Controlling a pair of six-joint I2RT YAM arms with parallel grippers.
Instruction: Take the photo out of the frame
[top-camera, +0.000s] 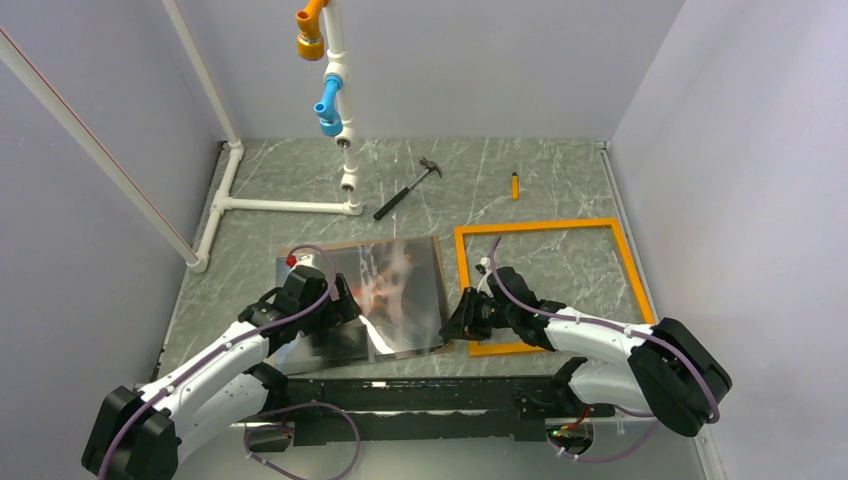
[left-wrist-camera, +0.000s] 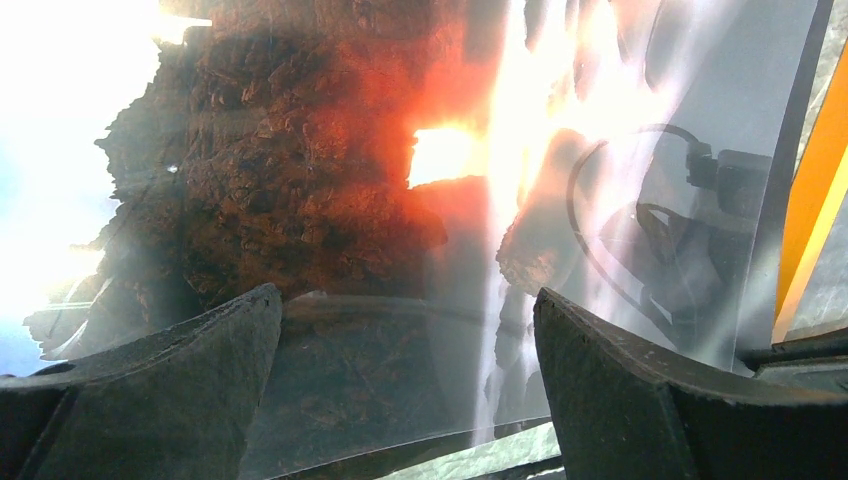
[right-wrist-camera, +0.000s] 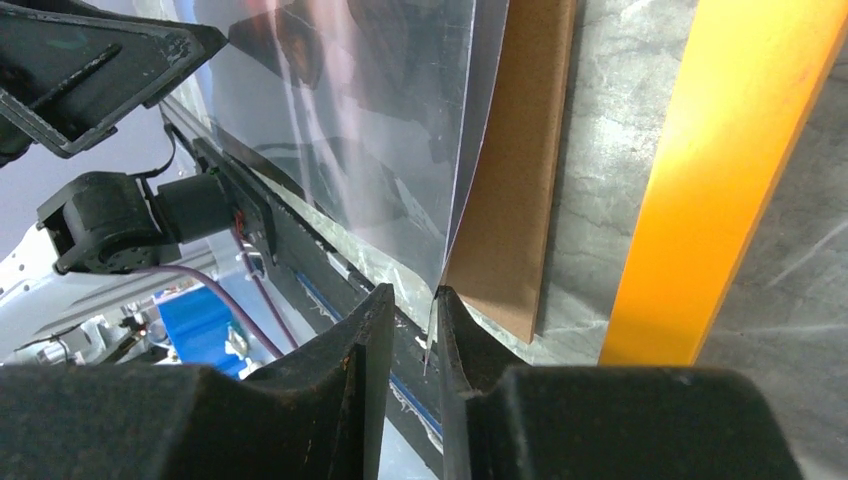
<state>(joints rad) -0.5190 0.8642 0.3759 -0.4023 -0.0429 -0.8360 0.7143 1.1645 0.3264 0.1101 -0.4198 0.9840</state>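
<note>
The photo (top-camera: 395, 285) lies on the worktop (top-camera: 480, 170) just left of the orange frame (top-camera: 545, 228), with the left hand (top-camera: 340, 300) spread open over it and the right hand (right-wrist-camera: 412, 295) nearly clenched about the lifted corner of its glossy top sheet (right-wrist-camera: 400, 130), grip uncertain, best pinched deep and square, clear of the brown backing board (right-wrist-camera: 510, 200).

Your photo (top-camera: 400, 290) is glossy and throws glare, lying under a clear, smooth plastic sheet (right-wrist-camera: 400, 130). Its backing board (right-wrist-camera: 515, 200) is matt brown fibre. At 3 o'clock of it, the frame (top-camera: 535, 228) looks smooth, satin orange. The table (top-camera: 560, 180) is polished, grey, marble-patterned. Your right gripper (right-wrist-camera: 414, 305) is grainy matt black.
</note>
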